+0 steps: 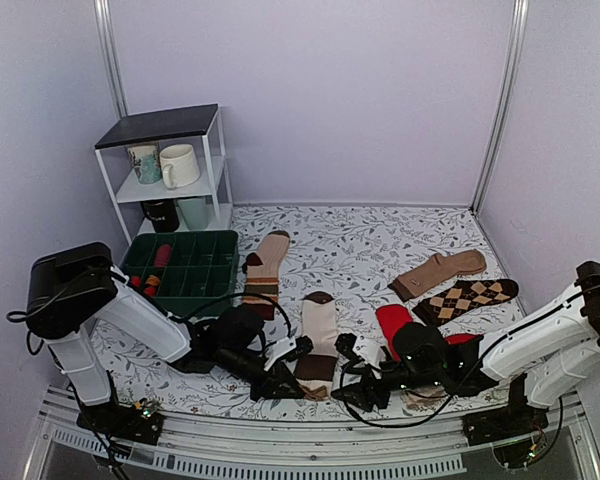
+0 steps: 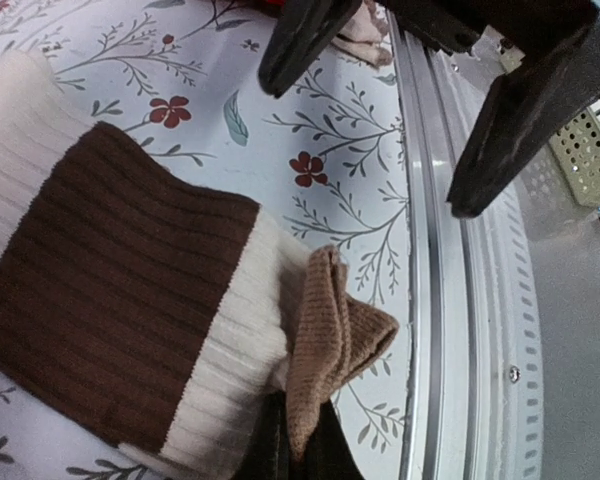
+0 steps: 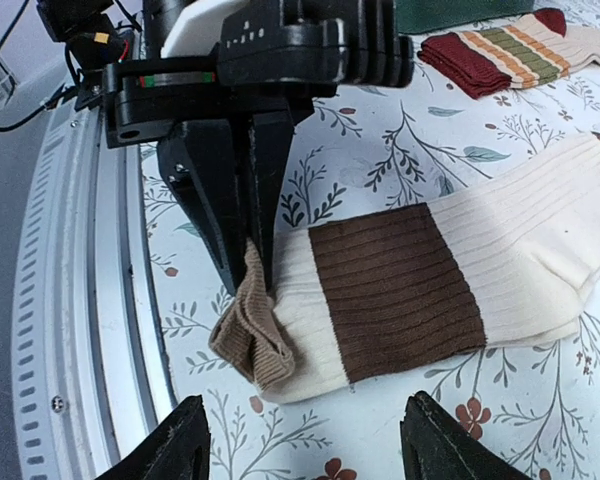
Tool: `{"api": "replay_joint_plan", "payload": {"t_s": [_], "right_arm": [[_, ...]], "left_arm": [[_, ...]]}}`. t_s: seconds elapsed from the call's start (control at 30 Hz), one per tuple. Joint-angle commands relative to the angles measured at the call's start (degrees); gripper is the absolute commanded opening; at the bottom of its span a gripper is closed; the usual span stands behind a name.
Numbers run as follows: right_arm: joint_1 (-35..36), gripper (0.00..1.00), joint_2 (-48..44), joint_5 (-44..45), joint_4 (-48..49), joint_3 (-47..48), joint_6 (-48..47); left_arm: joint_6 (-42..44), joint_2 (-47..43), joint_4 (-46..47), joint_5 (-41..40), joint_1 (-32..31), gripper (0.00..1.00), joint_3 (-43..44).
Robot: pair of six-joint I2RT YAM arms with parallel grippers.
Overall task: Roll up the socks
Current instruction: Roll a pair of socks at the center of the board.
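A cream-white sock (image 1: 320,330) with a wide dark brown band (image 3: 395,290) lies flat near the table's front edge. Its tan-brown cuff (image 3: 252,340) is bunched and lifted. My left gripper (image 2: 300,455) is shut on that cuff (image 2: 330,335), its black fingers (image 3: 245,215) standing over the sock's end. It also shows in the top view as the left gripper (image 1: 288,384). My right gripper (image 3: 310,445) is open just to the right of the sock with nothing between its fingertips. In the top view the right gripper (image 1: 346,372) sits right of the cuff.
A tan striped sock (image 1: 265,265), red socks (image 1: 395,325), an argyle sock (image 1: 470,297) and a plain tan sock (image 1: 438,272) lie around. A green bin (image 1: 185,265) and a shelf with mugs (image 1: 170,160) stand back left. The metal edge rail (image 2: 430,250) runs beside the cuff.
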Motion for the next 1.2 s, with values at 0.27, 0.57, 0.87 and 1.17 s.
{"api": "replay_joint_plan", "payload": {"t_s": [0.27,0.57,0.87,1.17], "right_arm": [[2.2,0.66,11.7,-0.5,7.4,6.3,-5.1],[4.2,0.65,13.6,-4.2,6.4,7.2,-3.0],[4.7,0.62,16.4,-0.1,3.4,9.1,-1.9],[4.7,0.1,17.2,6.9,1.0,10.1,0.6]], "left_arm": [[-1.0,3.2,-5.0,0.0,0.7,0.0,0.5],[-0.9,3.8,-4.4,0.1,1.0,0.0,0.4],[-1.0,4.2,-4.0,0.3,1.1,0.0,0.6],[-0.9,3.9,-3.7,0.1,1.1,0.0,0.2]]}}
